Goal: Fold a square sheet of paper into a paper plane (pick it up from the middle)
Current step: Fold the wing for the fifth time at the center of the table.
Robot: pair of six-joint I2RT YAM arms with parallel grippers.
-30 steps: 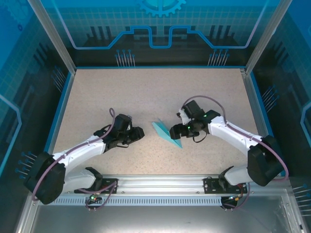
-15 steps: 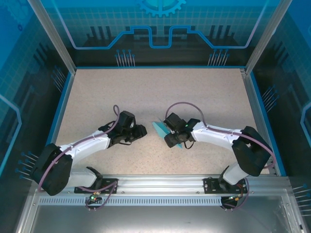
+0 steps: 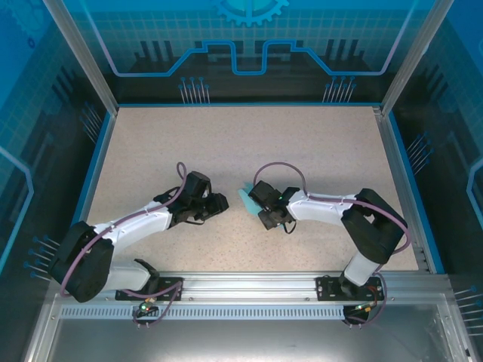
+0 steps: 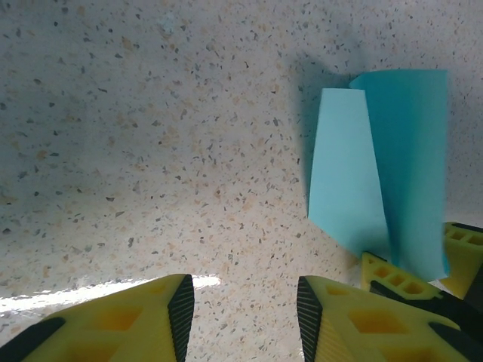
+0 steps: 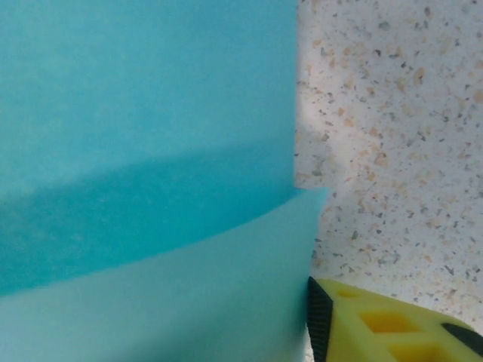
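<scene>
Left wrist shows paper plane (image 4: 377, 173) between fingers (image 4: 396, 283) of right hand (image 4: 415, 256)

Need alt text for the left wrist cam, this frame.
A folded turquoise paper shows at upper right over a speckled tabletop, its lower end between the yellow fingers of the right tool. The left tool is open at the bottom edge, with bare tabletop between its fingers.
</scene>
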